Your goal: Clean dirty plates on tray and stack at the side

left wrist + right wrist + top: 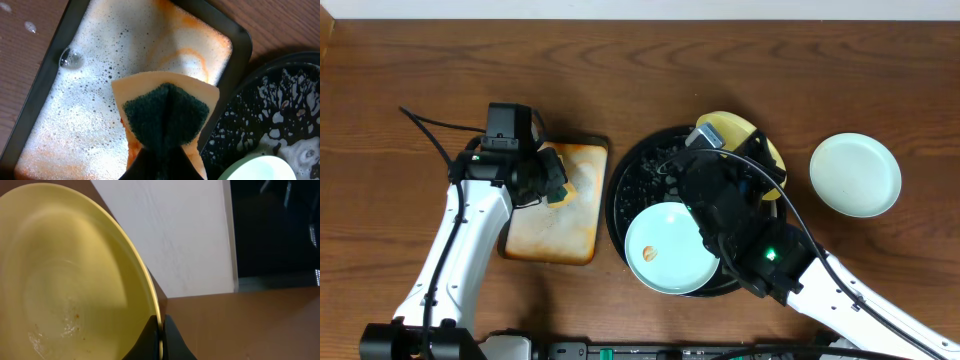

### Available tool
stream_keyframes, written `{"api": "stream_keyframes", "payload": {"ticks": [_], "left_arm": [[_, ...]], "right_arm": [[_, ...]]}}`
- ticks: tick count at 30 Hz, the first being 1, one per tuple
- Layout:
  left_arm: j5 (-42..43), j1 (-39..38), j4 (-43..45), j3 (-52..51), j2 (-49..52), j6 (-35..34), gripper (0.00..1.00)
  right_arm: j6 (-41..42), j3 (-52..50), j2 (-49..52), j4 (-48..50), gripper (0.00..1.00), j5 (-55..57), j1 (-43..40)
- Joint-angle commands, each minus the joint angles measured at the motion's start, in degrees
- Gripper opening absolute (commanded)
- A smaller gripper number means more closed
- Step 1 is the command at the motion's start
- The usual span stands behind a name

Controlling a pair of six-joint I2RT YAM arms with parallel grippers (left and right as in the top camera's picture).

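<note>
Plates: three small round ones, one yellow plate [75, 280] and two pale mint-green.
Trays: one large round black tray [632, 185]; one foamy rectangular tray [100, 75].
Right gripper [161, 330]: clamped on the yellow plate's rim, which is tilted over the black tray's far-right rim.
Near mint-green plate [668, 250]: on the black tray's near rim.
Side mint-green plate [855, 175]: on the wooden table [420, 60], right of the black tray.
Left gripper [160, 155]: clenched on one green-faced orange sponge [165, 112] above the rectangular tray.

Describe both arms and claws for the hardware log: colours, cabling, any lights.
Both arms: white tubular links with black joints. Left arm carries a black boxy wrist camera and a looping black cable. Right arm is mostly black toward the wrist, green light lit, black wire alongside. Left claw and right claw: black, tapering fingers.
</note>
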Motion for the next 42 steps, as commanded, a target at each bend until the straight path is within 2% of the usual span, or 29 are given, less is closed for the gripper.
{"api": "stream_keyframes", "payload": {"ticks": [1, 22, 27, 29, 33, 37, 42], "left_arm": [[-0.57, 0.24, -0.22, -0.52, 0.39, 0.98, 0.08], [-0.57, 0.24, -0.33, -0.52, 0.39, 0.98, 0.08], [-0.57, 0.24, -0.35, -0.52, 0.39, 0.98, 0.08], [-0.57, 0.24, -0.35, -0.52, 0.39, 0.98, 0.08], [-0.57, 0.24, -0.33, -0.52, 0.39, 0.96, 0.08], [-0.57, 0.24, -0.33, -0.52, 0.39, 0.96, 0.08], [-0.57, 0.24, -0.33, -0.52, 0.39, 0.96, 0.09]], "right_arm": [[-0.42, 1.01, 0.13, 0.35, 0.01, 2.64, 0.66], [0.26, 1.01, 0.13, 1.18, 0.01, 2.64, 0.57], [8.50, 1.01, 0.13, 0.07, 0.01, 2.60, -0.37], [19.34, 1.01, 0.13, -3.17, 0.01, 1.51, -2.97], [30.58, 1.01, 0.13, -8.85, 0.01, -7.28, -9.40], [35.65, 1.01, 0.13, -10.40, 0.01, -14.64, -17.33], [41.13, 1.01, 0.11, -10.49, 0.01, -29.05, -29.33]]}}
